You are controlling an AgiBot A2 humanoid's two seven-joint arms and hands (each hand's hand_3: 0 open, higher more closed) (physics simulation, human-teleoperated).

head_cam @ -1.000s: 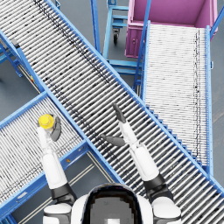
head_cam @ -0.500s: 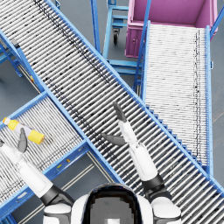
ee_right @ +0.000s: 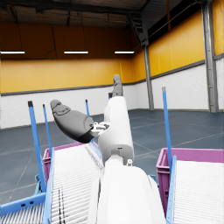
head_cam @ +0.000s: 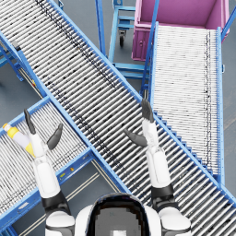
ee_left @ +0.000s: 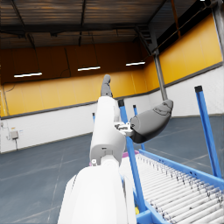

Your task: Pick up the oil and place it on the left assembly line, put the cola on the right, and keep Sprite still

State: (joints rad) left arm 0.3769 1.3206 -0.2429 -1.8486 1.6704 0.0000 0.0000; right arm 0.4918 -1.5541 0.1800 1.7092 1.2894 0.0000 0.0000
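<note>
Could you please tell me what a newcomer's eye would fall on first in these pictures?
The yellow oil bottle stands out first, lying on its side on the left roller conveyor, right beside the open left hand. Next comes the long diagonal conveyor crossing the middle, with the right hand spread open above it, and the pink bin at the top right.

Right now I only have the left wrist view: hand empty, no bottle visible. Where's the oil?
Observer: Head view shows the oil bottle lying on its side on the left conveyor, one end hidden under the left hand.
Operator: Right hand?
Observer: The right hand hangs over the long diagonal conveyor, fingers apart, holding nothing.
Operator: What's beyond it?
Observer: A pink bin at the far end of the right conveyor.
</note>
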